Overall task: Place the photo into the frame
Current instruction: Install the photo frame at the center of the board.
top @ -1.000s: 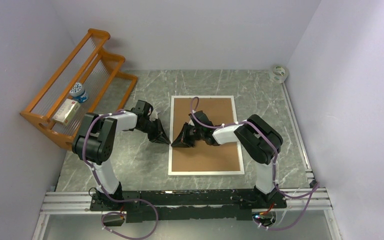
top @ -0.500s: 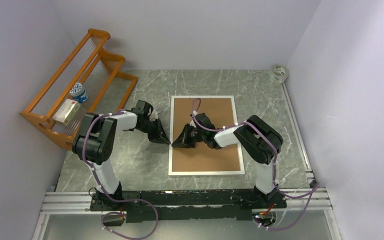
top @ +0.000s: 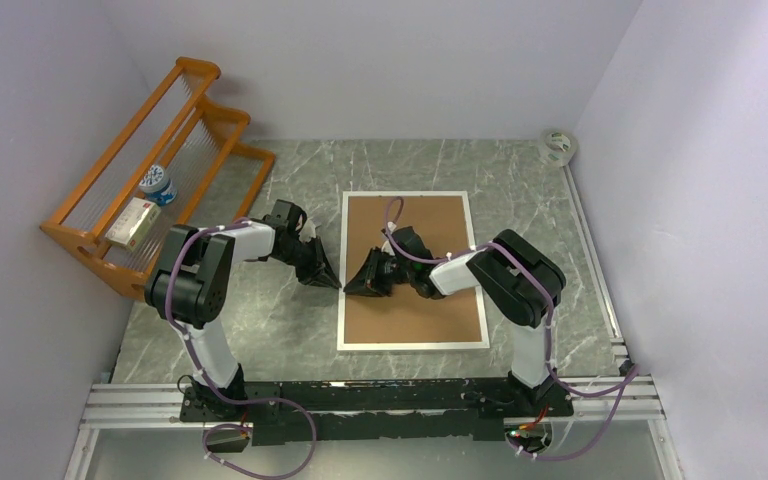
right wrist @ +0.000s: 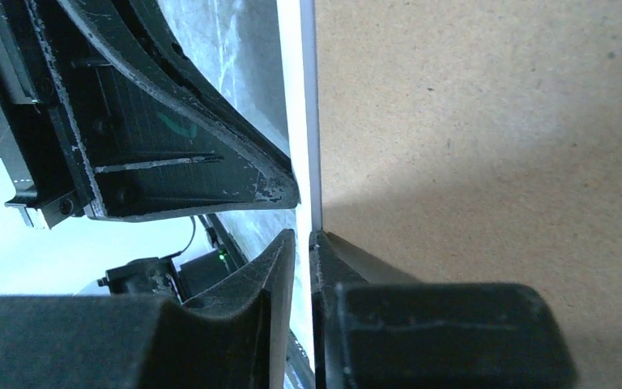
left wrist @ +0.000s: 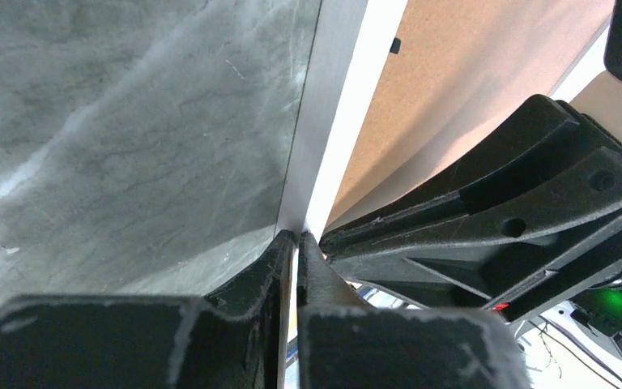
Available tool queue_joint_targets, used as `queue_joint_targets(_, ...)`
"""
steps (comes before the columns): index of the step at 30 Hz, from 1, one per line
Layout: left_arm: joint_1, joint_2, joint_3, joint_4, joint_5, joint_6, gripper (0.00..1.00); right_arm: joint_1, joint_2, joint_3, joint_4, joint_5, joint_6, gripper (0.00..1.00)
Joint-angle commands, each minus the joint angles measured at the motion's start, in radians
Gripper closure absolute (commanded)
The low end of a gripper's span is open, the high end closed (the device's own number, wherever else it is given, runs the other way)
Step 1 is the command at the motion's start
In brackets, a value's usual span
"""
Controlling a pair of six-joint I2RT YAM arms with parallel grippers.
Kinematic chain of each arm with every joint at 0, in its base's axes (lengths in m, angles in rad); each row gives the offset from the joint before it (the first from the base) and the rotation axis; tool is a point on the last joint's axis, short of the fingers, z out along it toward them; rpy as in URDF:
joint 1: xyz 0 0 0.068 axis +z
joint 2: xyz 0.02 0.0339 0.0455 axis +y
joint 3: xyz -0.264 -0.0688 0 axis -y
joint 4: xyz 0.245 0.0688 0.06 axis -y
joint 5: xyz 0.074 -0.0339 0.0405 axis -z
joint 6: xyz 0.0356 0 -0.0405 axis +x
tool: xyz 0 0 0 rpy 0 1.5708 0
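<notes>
Clenched left jaws are seemingly steadying the left rim of the frame (top: 410, 345) (brown back up). Right jaws are straddling that rim, grip impossible to tell.

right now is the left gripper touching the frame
Touching. In the left wrist view the left gripper has its tips on the frame, at its silver edge, no gap showing.

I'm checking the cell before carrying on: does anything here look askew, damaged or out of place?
Nothing stands out. The frame lies flat, brown back up, no damage showing, with the left gripper and right gripper at its left edge. The box and small blue container sit in the rack; nothing is spilled.
</notes>
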Motion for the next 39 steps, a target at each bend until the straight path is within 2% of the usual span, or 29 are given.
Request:
queue_joint_targets(1,-0.017,0.068,-0.029,-0.084,-0.140,0.025,0.92,-0.021,0.051,-0.045,-0.226,0.130,-0.087,0.78)
queue_joint_targets(10,-0.017,0.069,-0.027,-0.085,-0.140,0.024,0.92,-0.021,0.027,-0.031,-0.315,0.209,-0.081,0.60)
queue_joint_targets(19,-0.017,0.070,-0.025,-0.087,-0.144,0.024,0.92,-0.016,0.026,-0.017,-0.372,0.248,-0.106,0.57)
queue_joint_targets(24,-0.017,0.063,-0.019,-0.090,-0.136,0.024,0.91,-0.016,-0.088,0.009,-0.384,0.264,-0.138,0.61)
queue_joint_targets(28,-0.017,0.038,-0.021,-0.063,-0.094,0.011,0.87,-0.021,-0.219,0.045,-0.402,0.300,-0.147,0.67)
queue_joint_targets(33,-0.017,-0.014,-0.025,-0.016,-0.033,-0.004,0.76,-0.030,-0.281,0.127,-0.470,0.330,-0.189,0.73)
queue_joint_targets(36,-0.016,-0.042,-0.027,-0.001,-0.026,-0.007,0.64,-0.035,-0.272,0.160,-0.459,0.333,-0.209,0.76)
queue_joint_targets(39,-0.015,-0.054,-0.009,0.005,-0.036,0.006,0.60,-0.052,-0.232,0.209,-0.444,0.303,-0.236,0.78)
